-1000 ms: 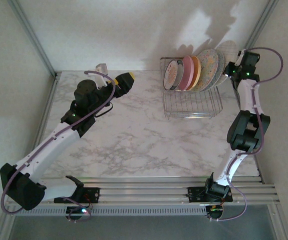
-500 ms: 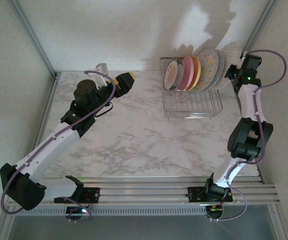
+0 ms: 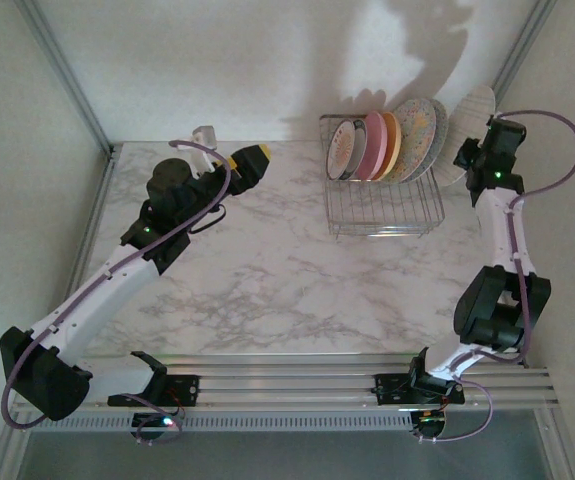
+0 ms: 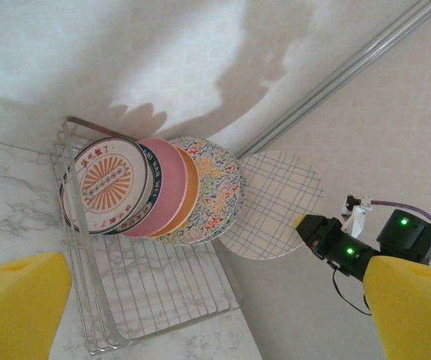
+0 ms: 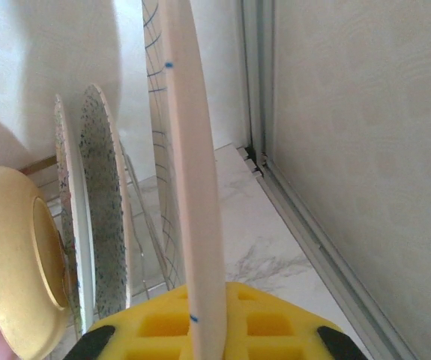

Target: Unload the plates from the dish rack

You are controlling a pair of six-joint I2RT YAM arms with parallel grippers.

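The silver wire dish rack (image 3: 382,215) stands at the back right of the marble table. In it lean a white plate with a dark-red rim (image 3: 344,148), a pink plate (image 3: 372,145), an orange one (image 3: 389,145) and a multicolour-speckled one (image 3: 417,135). My right gripper (image 3: 470,152) is shut on the lower rim of a white plate with blue grid lines (image 3: 472,115), held upright in the air just right of the rack. In the right wrist view this plate (image 5: 189,165) stands edge-on between the yellow pads (image 5: 155,326). My left gripper (image 3: 227,147) is open and holds nothing, left of the rack.
The back wall runs close behind the rack. A slanted aluminium post (image 3: 522,45) and the side wall stand right beside the held plate. The table's right edge (image 5: 305,225) runs under the right gripper. Bare marble (image 3: 267,270) lies between the arms.
The right arm has carried the grid-lined plate up and to the right, clear of the other plates and the rack. The left arm has not moved.
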